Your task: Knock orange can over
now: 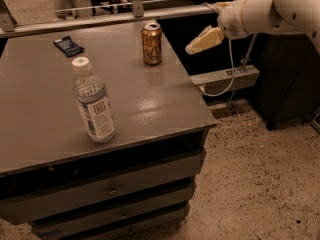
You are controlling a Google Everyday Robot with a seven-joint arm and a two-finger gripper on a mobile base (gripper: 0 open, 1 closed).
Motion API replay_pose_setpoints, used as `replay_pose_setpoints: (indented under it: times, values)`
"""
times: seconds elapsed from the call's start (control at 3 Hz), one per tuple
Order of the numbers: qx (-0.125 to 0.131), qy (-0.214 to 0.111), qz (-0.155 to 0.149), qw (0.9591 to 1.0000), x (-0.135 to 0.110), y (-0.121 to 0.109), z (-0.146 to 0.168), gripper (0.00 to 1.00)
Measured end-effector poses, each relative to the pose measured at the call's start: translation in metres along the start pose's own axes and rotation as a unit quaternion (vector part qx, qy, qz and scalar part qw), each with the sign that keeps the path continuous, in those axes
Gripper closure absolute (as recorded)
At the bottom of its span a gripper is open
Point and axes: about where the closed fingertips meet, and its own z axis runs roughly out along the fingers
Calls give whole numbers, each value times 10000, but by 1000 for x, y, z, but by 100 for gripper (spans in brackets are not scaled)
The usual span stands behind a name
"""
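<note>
I see a dim, warm-tinted scene. Soft glare sits on the table [150, 104] at centre; the gripper [195, 46] at 1 o'clock is brightly lit against black; the drawers [110, 190] at 7 o'clock lie shadowed.

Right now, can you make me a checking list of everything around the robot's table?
Surface: grey table top, with drawers beneath.
Job's things: orange can stands upright near the back right edge.
Clutter: water bottle upright at front left; dark packet flat at back left.
Grippers: gripper in the air to the right of the orange can, past the table edge, not touching it.
Cables: white cable hangs below the arm.
Surroundings: speckled floor; metal rail behind the table.
</note>
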Motion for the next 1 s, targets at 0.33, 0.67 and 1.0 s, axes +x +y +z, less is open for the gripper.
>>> replay_pose_setpoints:
  times: [0.33, 0.67, 1.0]
  values:
    - [-256, -456, 307, 9982, -3, 0, 25, 0]
    - [-777, -1009, 799, 9886, -5, 13, 59, 0]
    - [-1340, -1431, 1216, 9730, -4, 33, 89, 0]
